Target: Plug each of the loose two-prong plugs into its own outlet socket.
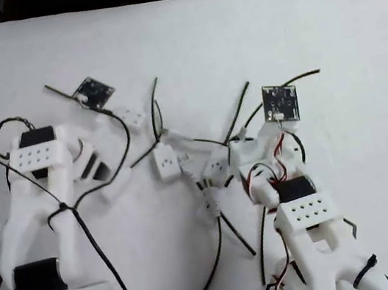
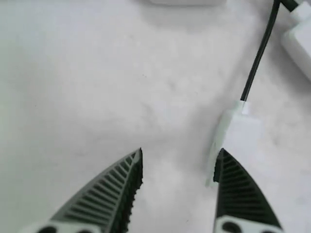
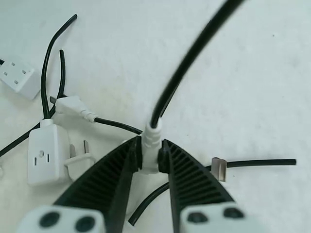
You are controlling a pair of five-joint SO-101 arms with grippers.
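My right gripper (image 3: pixel 150 150) is shut on a white two-prong plug (image 3: pixel 150 141) whose black cord (image 3: pixel 194 53) rises away from it. Close by lies a white outlet socket (image 3: pixel 46 153) with a loose plug (image 3: pixel 80 159) at its side, and another plug (image 3: pixel 73 106) lies behind it. In the high view this gripper (image 1: pixel 242 146) is right of the socket cluster (image 1: pixel 216 163). My left gripper (image 2: pixel 180 162) stands open low over the table. A white outlet socket (image 2: pixel 238 133) on a black cord lies by the tip of one finger (image 2: pixel 233 189).
Two more white sockets (image 1: pixel 167 161) (image 1: pixel 132 116) lie mid-table among tangled black cords (image 1: pixel 219 252). Another socket (image 3: pixel 19 75) is farther off. A cord end with bare metal prongs (image 3: pixel 218 167) lies near my right gripper. Open tabletop spreads across the far side and right.
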